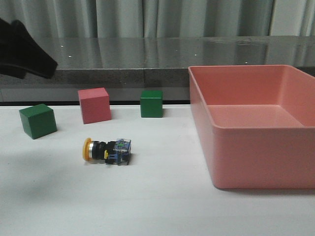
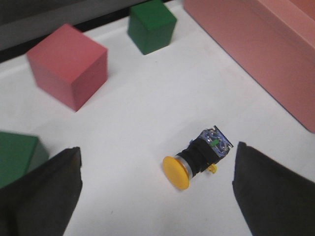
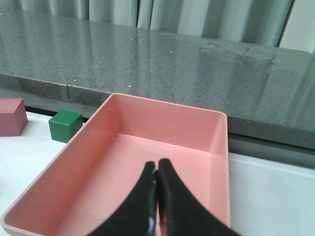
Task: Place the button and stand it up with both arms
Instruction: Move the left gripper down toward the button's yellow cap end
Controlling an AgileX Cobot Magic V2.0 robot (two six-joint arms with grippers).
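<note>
Left claw (image 2: 157, 191) is moving, wide open, above and to the left of the button (image 2: 197, 157), which is lying on its side on the tabletop (image 1: 162, 196), probably lining up a grab. Right claw (image 3: 156, 196) is being kept closed, empty, above the pink bin (image 3: 216, 147).

Small push-button switch (image 1: 107, 150) with yellow mushroom cap, black cylindrical body and clear-blue square base is lying on its side on the white tabletop (image 1: 147, 196), not standing. Cap is pointing toward the robot's left, base toward the right. Nothing is touching it.
</note>
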